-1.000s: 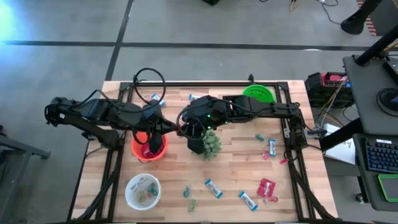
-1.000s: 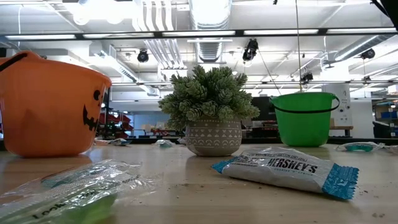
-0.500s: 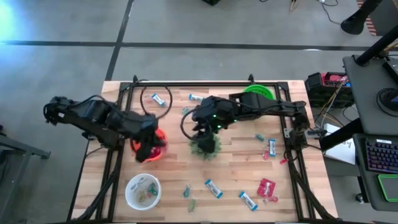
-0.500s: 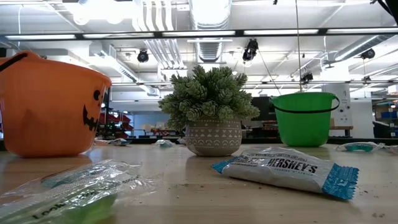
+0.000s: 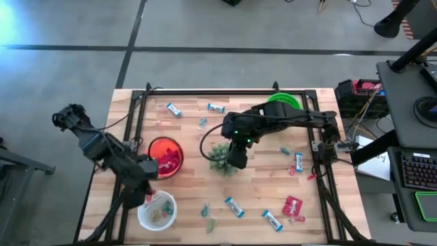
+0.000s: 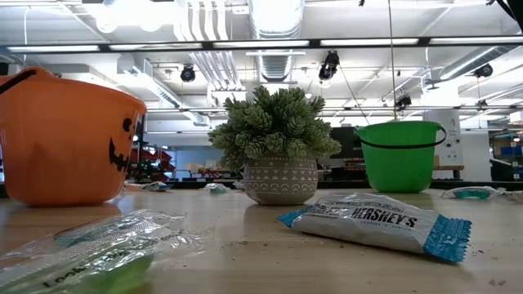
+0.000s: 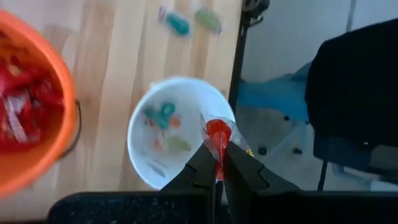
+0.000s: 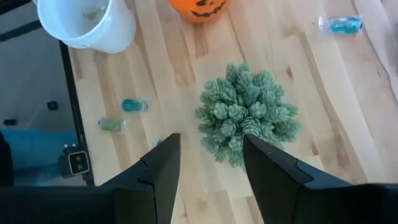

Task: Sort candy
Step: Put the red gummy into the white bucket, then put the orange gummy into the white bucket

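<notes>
One red candy [image 7: 217, 135] sits pinched in our left gripper [image 7: 215, 163] jaws above the white bowl [image 7: 142, 124]; our right gripper [image 8: 208, 163] hangs part-open over the plant [image 8: 249, 112].

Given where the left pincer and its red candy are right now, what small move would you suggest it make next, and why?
Probably shift the left pincer slightly further over the white bowl before letting go. It is shut on a red candy that hangs just above the bowl's rim, not its middle, so releasing now might drop it outside. That bowl holds teal and green pieces, while red ones fill the orange bucket, so the destination deserves a check.
</notes>
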Robot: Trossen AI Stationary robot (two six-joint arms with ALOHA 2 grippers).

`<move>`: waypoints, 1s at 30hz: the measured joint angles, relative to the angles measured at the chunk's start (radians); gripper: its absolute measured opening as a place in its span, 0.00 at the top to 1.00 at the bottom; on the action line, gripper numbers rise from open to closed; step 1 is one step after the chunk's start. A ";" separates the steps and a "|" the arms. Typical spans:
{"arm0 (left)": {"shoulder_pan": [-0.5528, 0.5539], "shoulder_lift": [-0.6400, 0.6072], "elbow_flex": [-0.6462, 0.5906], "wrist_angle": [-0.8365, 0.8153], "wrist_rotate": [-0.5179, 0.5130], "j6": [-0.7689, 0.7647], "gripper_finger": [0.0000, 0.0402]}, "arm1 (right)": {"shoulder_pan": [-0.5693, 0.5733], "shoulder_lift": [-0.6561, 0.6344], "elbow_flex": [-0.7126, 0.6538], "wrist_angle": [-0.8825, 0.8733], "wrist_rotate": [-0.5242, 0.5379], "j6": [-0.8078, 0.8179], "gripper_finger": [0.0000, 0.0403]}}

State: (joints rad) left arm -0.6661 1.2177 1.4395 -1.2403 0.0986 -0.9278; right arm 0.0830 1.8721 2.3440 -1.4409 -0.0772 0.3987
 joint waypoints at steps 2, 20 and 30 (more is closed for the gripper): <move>-0.025 0.008 0.000 -0.005 0.000 -0.025 1.00 | 0.000 0.000 0.000 -0.010 0.000 0.002 0.59; -0.073 0.175 0.000 -0.005 0.155 0.007 0.78 | 0.004 -0.005 -0.001 -0.130 0.001 0.075 0.60; -0.073 0.134 0.023 -0.022 -0.018 0.031 0.72 | 0.053 -0.039 -0.004 -0.130 0.088 0.180 0.59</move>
State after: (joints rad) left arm -0.7391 1.3518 1.4629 -1.2619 0.0801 -0.8971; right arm 0.1362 1.8336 2.3397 -1.5711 0.0104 0.5790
